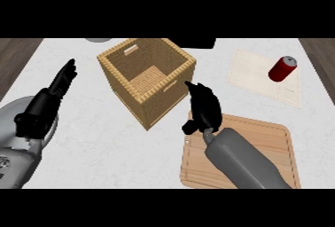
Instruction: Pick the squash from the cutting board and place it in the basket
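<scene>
The wicker basket (160,95) stands at the counter's middle, its open top tilted toward me. No squash shows anywhere: none on the wooden cutting board (262,146) at the lower right, none visible inside the basket. My right hand (205,108) hovers over the board's upper left corner, beside the basket's right wall. Its fingers stretch straight toward the basket's rim and the thumb hangs down to the left, with nothing seen in it. My left hand (56,91) rests open at the far left, fingers up.
A red can (282,68) stands on a pale mat (255,82) at the upper right. A dark object (196,43) and a grey round thing (98,40) sit at the counter's back edge. Dark wood floor borders both sides.
</scene>
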Robot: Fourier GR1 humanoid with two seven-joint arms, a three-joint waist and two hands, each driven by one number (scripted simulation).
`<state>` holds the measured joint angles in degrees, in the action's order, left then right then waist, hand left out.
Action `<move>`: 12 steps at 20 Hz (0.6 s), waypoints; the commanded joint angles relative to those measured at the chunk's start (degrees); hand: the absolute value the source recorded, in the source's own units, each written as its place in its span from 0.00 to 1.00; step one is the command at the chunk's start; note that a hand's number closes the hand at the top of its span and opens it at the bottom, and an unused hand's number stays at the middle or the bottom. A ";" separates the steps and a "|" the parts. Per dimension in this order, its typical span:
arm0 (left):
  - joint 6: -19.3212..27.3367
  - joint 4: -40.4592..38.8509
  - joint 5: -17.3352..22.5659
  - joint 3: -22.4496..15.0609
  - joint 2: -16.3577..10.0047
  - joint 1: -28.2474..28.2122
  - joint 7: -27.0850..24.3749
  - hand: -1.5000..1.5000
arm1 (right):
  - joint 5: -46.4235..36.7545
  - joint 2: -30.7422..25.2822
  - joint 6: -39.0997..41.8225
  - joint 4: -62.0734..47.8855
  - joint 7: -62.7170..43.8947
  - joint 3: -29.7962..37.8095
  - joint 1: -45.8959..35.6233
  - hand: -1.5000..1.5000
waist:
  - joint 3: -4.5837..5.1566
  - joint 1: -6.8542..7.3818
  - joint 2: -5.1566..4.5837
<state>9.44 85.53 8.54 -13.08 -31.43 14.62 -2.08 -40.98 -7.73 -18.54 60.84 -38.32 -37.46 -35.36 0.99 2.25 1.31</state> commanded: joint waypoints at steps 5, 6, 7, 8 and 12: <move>0.32 0.11 -0.56 -0.19 0.44 0.48 0.20 0.50 | 4.10 4.64 36.88 -7.39 -20.07 -3.11 -13.15 0.00 | -0.42 0.58 -0.61; 0.18 -0.37 0.06 1.02 -0.08 1.30 0.47 0.50 | 6.41 6.52 40.91 -7.36 -22.88 -1.78 -14.52 0.00 | -0.49 -0.07 -0.60; -0.70 0.70 1.00 1.63 -0.84 1.27 1.14 0.50 | 8.33 7.48 43.65 -7.71 -26.69 -0.47 -16.57 0.00 | -0.62 0.61 -0.52; -0.52 0.31 0.16 0.74 -0.21 1.16 0.37 0.50 | 11.06 7.53 47.14 -7.20 -28.76 0.96 -19.28 0.00 | -0.64 0.42 -0.63; 0.49 0.34 -0.57 1.21 0.03 -0.76 -0.56 0.50 | 16.68 7.62 55.26 -10.19 -33.92 4.62 -23.19 0.00 | -0.79 -0.88 -0.63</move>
<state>9.41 85.25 8.39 -12.25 -31.41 14.89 -1.98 -29.39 -1.87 23.25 52.62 -59.50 -35.70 -53.54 0.38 1.89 0.66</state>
